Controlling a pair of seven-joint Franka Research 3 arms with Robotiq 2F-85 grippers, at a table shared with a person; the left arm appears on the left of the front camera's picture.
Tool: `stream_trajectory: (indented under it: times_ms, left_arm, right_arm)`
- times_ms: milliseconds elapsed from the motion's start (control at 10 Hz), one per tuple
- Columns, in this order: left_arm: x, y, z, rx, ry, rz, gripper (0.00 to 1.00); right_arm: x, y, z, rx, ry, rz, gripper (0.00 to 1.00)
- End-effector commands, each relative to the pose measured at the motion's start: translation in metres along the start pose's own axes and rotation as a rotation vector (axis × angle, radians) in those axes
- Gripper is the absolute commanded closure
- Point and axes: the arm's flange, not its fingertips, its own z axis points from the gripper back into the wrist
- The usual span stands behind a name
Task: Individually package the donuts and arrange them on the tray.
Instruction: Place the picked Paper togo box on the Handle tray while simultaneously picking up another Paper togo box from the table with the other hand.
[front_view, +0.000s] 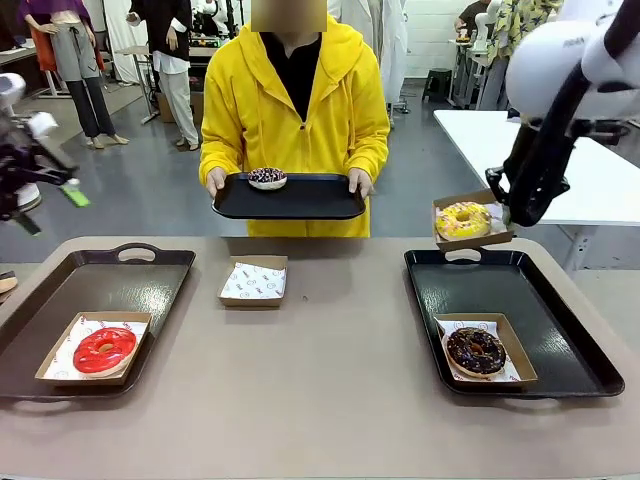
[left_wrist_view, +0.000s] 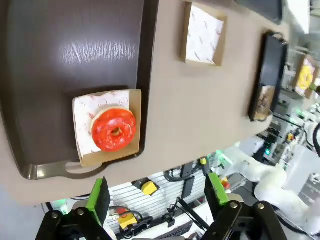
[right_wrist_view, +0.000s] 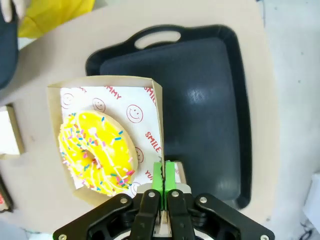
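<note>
One yellow donut (right_wrist_view: 97, 152) sat in the box (right_wrist_view: 105, 84) your right gripper (right_wrist_view: 164, 169) pinched by its wall, just beside the closed jaws, above the tray (right_wrist_view: 210, 90); your left gripper (left_wrist_view: 157, 191) hung spread, empty.

White, rounded arm casing (front_view: 560, 60) up top. The right black two-finger gripper (right_wrist_view: 163, 176) carries bright green pads (right_wrist_view: 158, 175), with silver screws (right_wrist_view: 201, 200) dotting its black linkage. The left black two-finger gripper (left_wrist_view: 157, 195) looks the same: green pads, shiny bolts. Across the table, a person in a yellow hooded jacket (front_view: 240, 120) over a black top (front_view: 295, 70).
</note>
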Motion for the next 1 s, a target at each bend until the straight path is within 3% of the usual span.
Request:
stream_trajectory:
  times_ms: [0,300,700,900]
  left_arm:
    - [0.03,-0.025,-0.023,0.136,0.008,0.034,0.01]
    - [0.06,-0.074,-0.081,0.277,0.013,0.031,0.01]
    - [0.09,-0.112,-0.146,0.415,-0.048,-0.011,0.01]
    - [0.099,-0.127,-0.175,0.456,-0.097,-0.059,0.01]
  right_arm:
    - [0.006,-0.005,-0.021,0.044,-0.022,0.042,0.99]
    - [0.025,-0.004,-0.042,0.014,0.019,0.095,0.99]
    - [0.034,-0.009,-0.067,0.0,0.083,0.107,0.99]
    - [0.026,-0.003,-0.061,0.004,0.051,0.096,0.99]
